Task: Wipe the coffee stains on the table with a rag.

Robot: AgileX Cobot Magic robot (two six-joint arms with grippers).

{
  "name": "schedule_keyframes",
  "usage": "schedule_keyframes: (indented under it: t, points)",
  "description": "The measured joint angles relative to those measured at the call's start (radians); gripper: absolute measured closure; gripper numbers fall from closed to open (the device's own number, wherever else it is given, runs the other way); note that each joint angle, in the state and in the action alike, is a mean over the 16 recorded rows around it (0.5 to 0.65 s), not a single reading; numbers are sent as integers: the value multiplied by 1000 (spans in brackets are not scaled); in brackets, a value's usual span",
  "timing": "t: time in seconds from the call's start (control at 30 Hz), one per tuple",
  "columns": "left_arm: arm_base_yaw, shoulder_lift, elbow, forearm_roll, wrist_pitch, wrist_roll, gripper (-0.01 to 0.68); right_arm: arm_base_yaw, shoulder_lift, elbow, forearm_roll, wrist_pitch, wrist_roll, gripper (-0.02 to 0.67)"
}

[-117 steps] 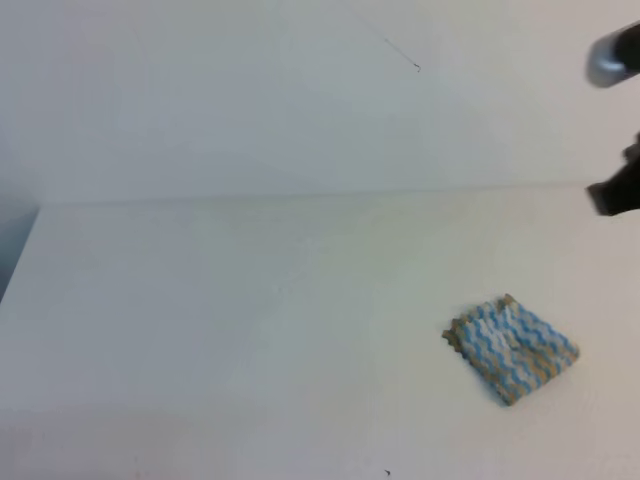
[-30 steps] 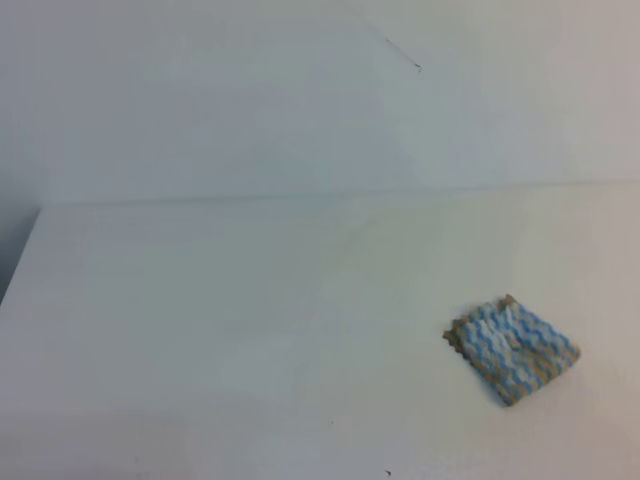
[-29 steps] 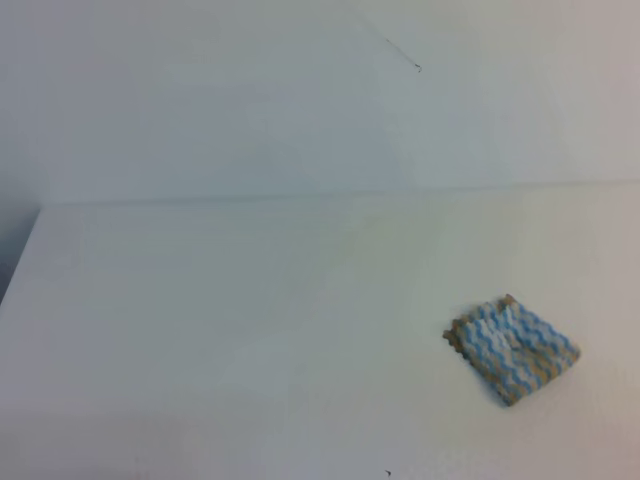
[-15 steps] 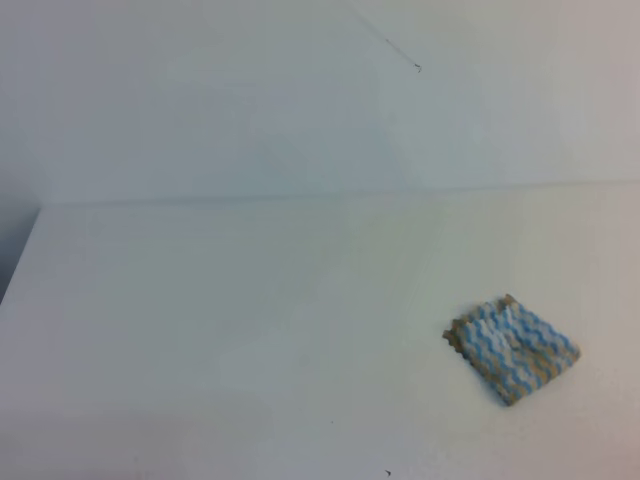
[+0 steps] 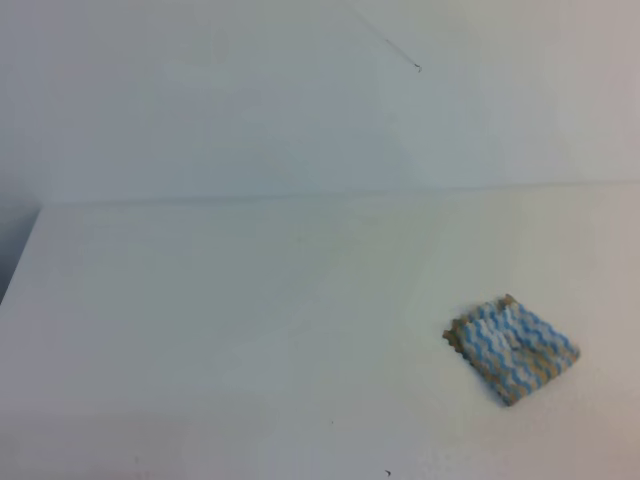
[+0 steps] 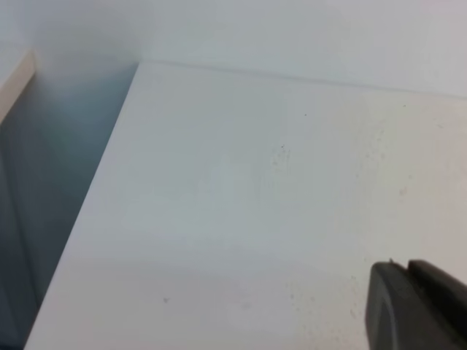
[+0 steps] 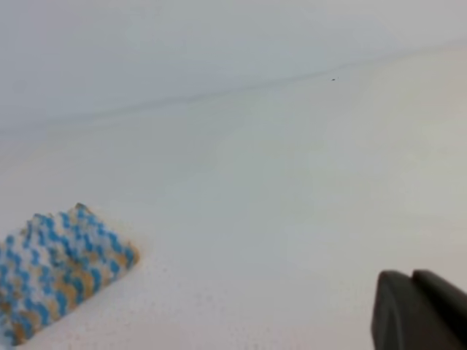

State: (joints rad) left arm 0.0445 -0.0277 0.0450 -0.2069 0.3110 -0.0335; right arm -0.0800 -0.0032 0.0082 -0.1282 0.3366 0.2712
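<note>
A: Progress, judging by the surface? The small blue-and-white zigzag rag with tan-stained, frayed edges (image 5: 511, 348) lies flat on the plain white smooth table (image 5: 220, 330), right of centre, nobody holding it.

B: Coffee stains?

A: No puddle visible; the wipe looks done.

B: Grippers?

A: Left gripper (image 6: 416, 306) and right gripper (image 7: 417, 310) show only a dark corner each; open or closed, I cannot tell.

A pale wall (image 5: 250, 100) rises behind, marked by a thin dark scratch (image 5: 400, 52).
</note>
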Motion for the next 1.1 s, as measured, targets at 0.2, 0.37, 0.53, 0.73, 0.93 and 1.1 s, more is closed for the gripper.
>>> schedule_keyframes:
  t: [0.2,0.37,0.53,0.73,0.93,1.1]
  points:
    - [0,0,0,0,0,0,672,0,0,0,-43,-29,0,652]
    - [0,0,0,0,0,0,672,0,0,0,-56,-30,0,652]
    - [0,0,0,0,0,0,672,0,0,0,-57,-28,-10,652]
    - [0,0,0,0,0,0,672,0,0,0,-58,-26,-93,652]
    - [0,0,0,0,0,0,672,0,0,0,-59,-23,-182,652]
    - [0,0,0,0,0,0,672,0,-2,0,-59,-22,-235,652]
